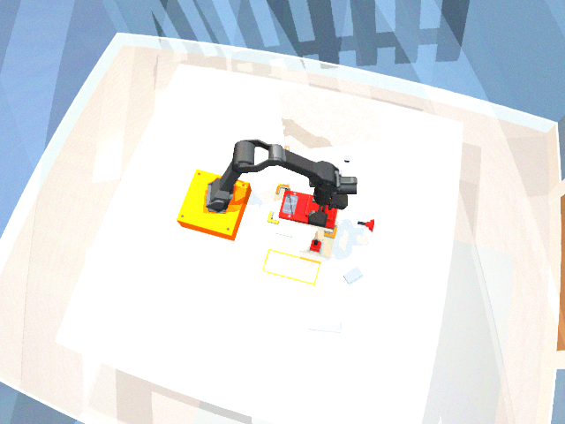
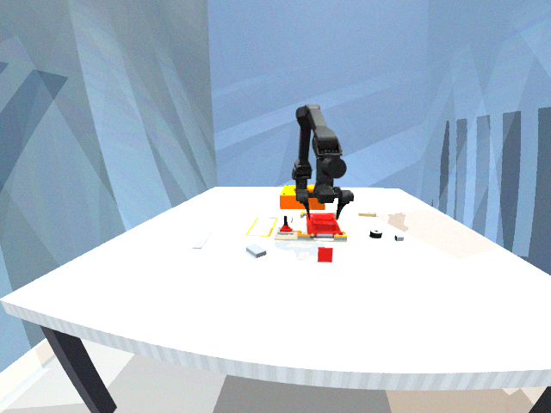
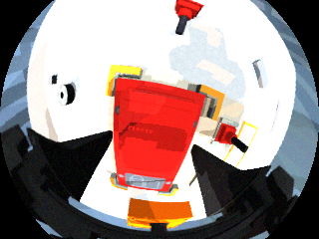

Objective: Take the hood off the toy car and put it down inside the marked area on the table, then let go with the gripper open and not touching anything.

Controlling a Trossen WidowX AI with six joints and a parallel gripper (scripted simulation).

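Observation:
The red toy car (image 1: 298,208) (image 2: 323,224) (image 3: 155,169) sits between corner brackets. Its hood seems to be on it, but I cannot tell the hood's edges apart from the red body. My gripper (image 2: 324,218) (image 3: 153,142) is open and empty, pointing down over the car, with one finger to each side of the red body. Whether a fingertip touches the car I cannot tell. The marked area, a yellow outline (image 1: 289,277) (image 2: 258,235) (image 3: 256,127), lies beside the car with nothing in it.
A red piece with a black stem (image 1: 315,246) (image 2: 285,229) (image 3: 226,134) stands between car and outline. Another red piece (image 1: 370,224) (image 2: 325,255) (image 3: 187,8) lies beyond the car. A grey block (image 1: 352,276) (image 2: 256,250) and a black wheel (image 2: 375,233) (image 3: 70,94) lie around.

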